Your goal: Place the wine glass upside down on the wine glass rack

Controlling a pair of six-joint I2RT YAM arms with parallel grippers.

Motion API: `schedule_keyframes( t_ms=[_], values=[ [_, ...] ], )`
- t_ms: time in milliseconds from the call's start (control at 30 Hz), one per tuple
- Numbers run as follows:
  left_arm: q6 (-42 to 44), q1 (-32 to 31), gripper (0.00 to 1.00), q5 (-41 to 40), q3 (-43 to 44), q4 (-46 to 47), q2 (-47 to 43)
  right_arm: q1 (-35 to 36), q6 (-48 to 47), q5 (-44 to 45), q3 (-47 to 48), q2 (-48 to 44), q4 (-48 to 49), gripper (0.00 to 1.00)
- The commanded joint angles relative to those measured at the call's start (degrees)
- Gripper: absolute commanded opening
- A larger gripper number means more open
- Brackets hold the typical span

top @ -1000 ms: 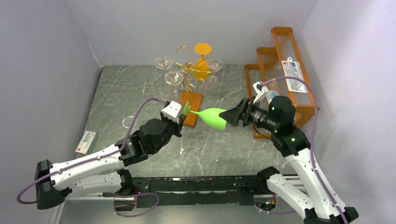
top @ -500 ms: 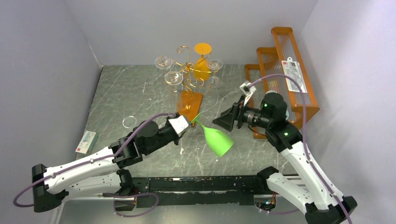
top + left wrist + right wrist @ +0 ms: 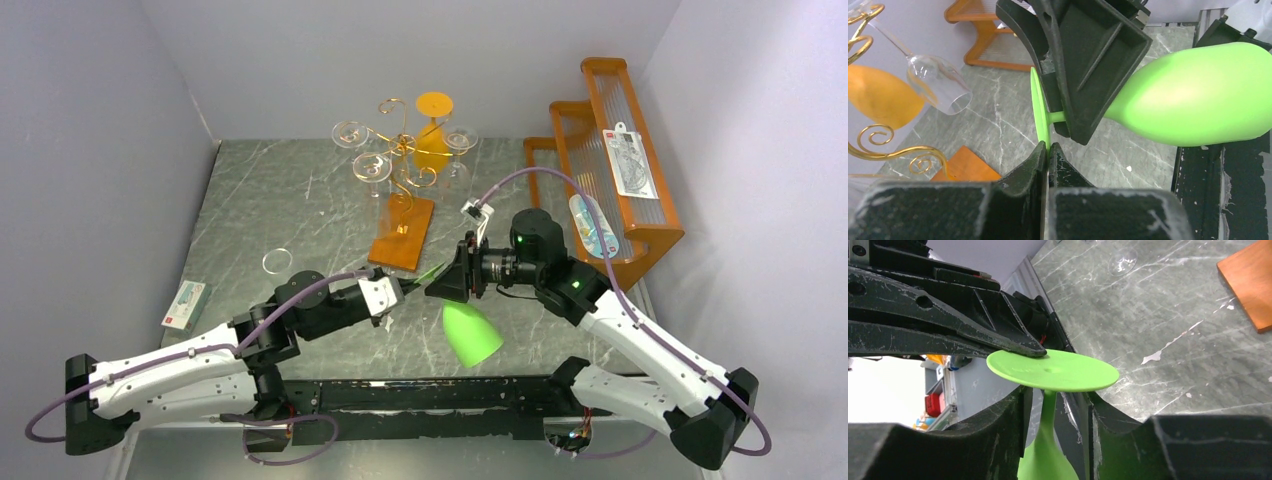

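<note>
At frame centre our left gripper (image 3: 1048, 149) clamps the wine glass (image 3: 470, 335) by its foot, bowl hanging down, with our right gripper (image 3: 1053, 396) apart astride the stem.

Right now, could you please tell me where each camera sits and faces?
Top: fixed above and behind the bases, looking down at the table; left arm and right arm show.
Left wrist: faces along the left pincer, shut on the foot of the green glass.
Right wrist: looks along the right pincer, straddling the stem.
Both wrist views share that foot.
</note>
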Motion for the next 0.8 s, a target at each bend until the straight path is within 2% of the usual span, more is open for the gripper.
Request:
schedule_keyframes(
  t_ms=[0,133,300,600,700,767],
  values=[
    [1.22,-1.27,0.05,1.74,-0.67,2.87,-0.49,0.35,3.24,0.16,-2.0,-1.29,1.71,0.42],
    [1.76,-2.77,0.05,-0.89,-0.4,2.07,0.34,0.29,4.64,-0.17,-1.87,-0.92,0.64,0.36],
    [2.68,-4.61,0.05,-3.93,-0.52,1.84,0.41,0.32,2.78,1.27,-0.32,-1.76,-5.91,0.35],
    [3.72,-6.76,0.05,-9.73,-0.99,2.6,0.31,0.22,0.68,0.09,-0.02,-2.94,-9.44,0.35],
    [3.99,-7.14,0.05,-10.69,-1.24,2.89,-0.02,0.34,-0.58,-0.94,-0.09,-2.36,-9.39,0.27],
    [4.03,-7.31,0.05,-11.14,-1.28,3.05,-0.34,0.3,-1.6,-1.77,-0.02,-1.6,-9.04,0.16]
  ],
)
